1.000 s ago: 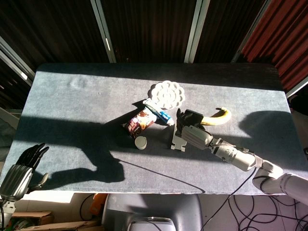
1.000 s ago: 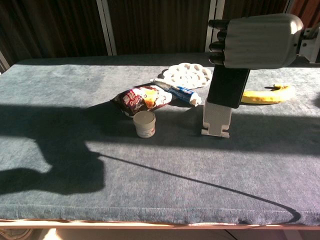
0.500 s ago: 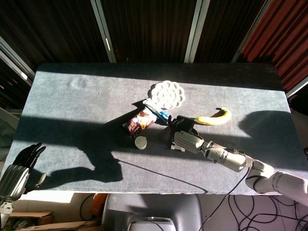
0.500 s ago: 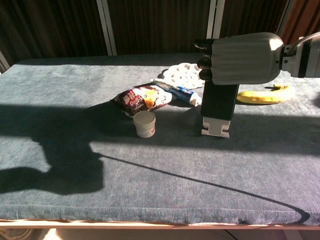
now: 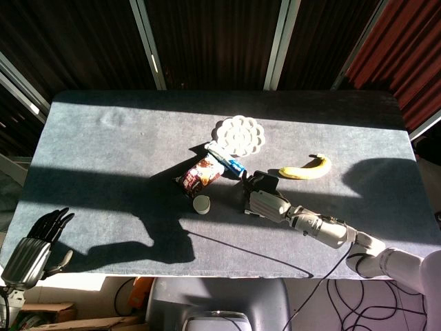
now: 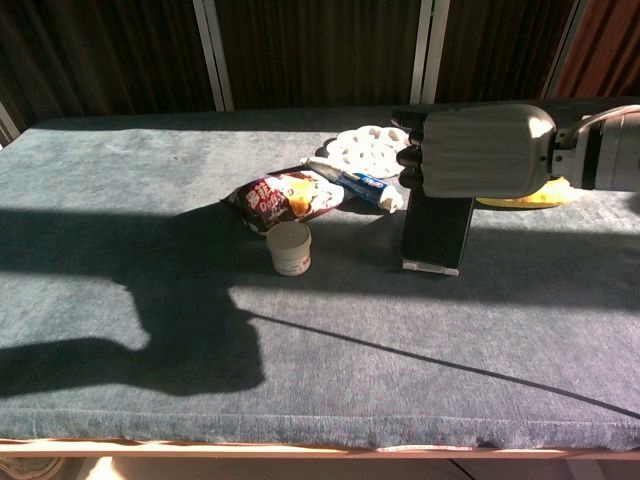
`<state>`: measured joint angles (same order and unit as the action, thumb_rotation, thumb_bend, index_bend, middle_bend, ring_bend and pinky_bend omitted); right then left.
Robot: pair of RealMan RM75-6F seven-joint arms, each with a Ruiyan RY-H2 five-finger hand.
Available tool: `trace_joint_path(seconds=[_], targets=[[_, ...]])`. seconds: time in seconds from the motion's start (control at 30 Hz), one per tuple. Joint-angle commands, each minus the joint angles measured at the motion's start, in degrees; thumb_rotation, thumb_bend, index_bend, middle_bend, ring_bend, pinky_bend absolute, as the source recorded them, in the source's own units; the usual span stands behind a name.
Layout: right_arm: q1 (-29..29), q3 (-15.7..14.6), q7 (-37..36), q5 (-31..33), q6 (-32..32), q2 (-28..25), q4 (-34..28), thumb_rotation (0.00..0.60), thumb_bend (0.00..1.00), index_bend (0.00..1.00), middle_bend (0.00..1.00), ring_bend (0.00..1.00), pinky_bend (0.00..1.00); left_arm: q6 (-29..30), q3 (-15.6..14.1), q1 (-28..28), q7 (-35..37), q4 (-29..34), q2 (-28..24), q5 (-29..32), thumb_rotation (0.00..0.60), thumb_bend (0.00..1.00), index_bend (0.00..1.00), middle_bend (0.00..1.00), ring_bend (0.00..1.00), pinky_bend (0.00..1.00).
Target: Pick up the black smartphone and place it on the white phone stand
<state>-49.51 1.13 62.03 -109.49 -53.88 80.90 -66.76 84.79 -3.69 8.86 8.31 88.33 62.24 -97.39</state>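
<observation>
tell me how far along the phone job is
Done: the black smartphone is off the table and stands upright against the white phone stand, covering most of it. In hand: the right hand grips the phone's top. Left: letting go and backing away. The left hand idles at the table's near corner.

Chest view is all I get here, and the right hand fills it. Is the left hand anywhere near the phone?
Observer: No. In the head view the left hand sits at the table's near left corner, holding nothing, far from the smartphone.
Operator: Is the banana close to the stand? I only see a sliver of it.
Observer: The head view shows the whole banana lying apart from the white phone stand, beyond and to the right of the right hand.
Operator: Anything behind the right hand I am missing?
Observer: The white flower-shaped dish lies whole and untouched further back on the table.
</observation>
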Motion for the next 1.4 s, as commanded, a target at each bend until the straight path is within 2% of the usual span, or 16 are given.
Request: trace_joint_path(seconds=[0.03,0.5,0.8,0.97,1.27,1.4], targets=[[-0.1,-0.1,-0.3,0.0,-0.2,0.4,0.5,0.6,0.35,0.98,0.73,0.55,0.34,-0.2,0.0,0.1,-0.2,0.1,0.0,0.0,0.6,0.4,0.0,0.0,0.0,0.09],[-0.5,-0.5,-1.3,0.2,-0.2,1.6,1.8,0.6,0.35,0.96,0.73,0.55,0.34,0.0,-0.1,0.0,-0.2,0.1,0.0,0.0,0.6,0.4,0.0,0.0,0.0,0.09],[-0.4,-1.1,-2.2,0.6,0.2,1.2,2.0,0.6,0.31,0.81,0.72,0.53,0.34,-0.3,0.0,0.1,-0.3,0.2,0.0,0.3,0.6,0.4,0.0,0.0,0.0,0.09],[-0.3,-1.3,-2.4,0.9,0.5,0.8,1.8,0.6,0.29,0.72,0.68,0.49,0.33,-0.4,0.0,0.2,-0.5,0.3,0.1,0.3,0.6,0.4,0.0,0.0,0.0,0.09],[0.4,-0.9,-0.8,2.4,1.2,0.8,1.1,0.6,0.27,0.62,0.62,0.44,0.31,-0.5,-0.1,0.3,-0.5,0.3,0.0,0.3,0.6,0.4,0.0,0.0,0.0,0.09],[0.9,-0.4,0.6,3.7,1.7,1.0,0.6,0.6,0.27,0.53,0.59,0.41,0.31,-0.5,0.0,0.3,-0.4,0.3,0.0,0.4,0.6,0.4,0.0,0.0,0.0,0.09]])
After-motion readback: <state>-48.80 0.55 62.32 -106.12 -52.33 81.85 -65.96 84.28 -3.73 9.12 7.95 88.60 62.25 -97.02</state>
